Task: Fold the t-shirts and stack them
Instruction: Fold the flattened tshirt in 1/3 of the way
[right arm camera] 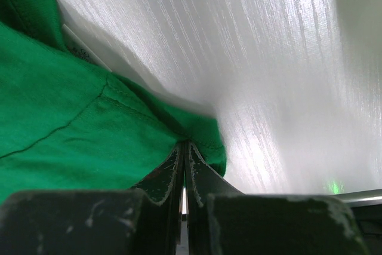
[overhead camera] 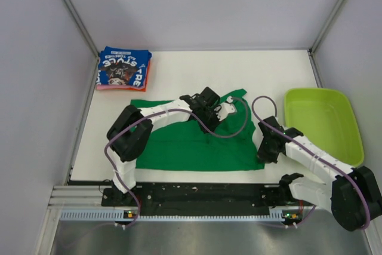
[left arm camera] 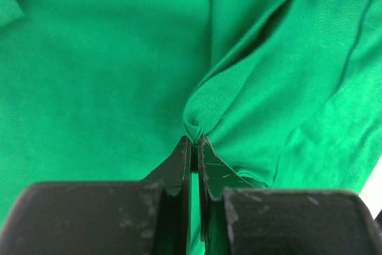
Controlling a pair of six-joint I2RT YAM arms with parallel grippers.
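Green shirt [overhead camera: 191, 144] lies spread mid tabletop [overhead camera: 179, 70], mostly flat. Left tool [left arm camera: 194, 140] is clamped on a pinch of cloth near the shirt's middle. Right tool [right arm camera: 185, 145] is clamped on the near right hem corner. Blue shirt [overhead camera: 123, 68] sits folded, back left. For a clean fold, lift both tools level w/ the cloth taut, then carry it across evenly.

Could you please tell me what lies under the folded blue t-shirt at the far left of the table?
An orange-pink t-shirt lies under the blue t-shirt; only its edges show along the near and right sides. The rest of it is covered.
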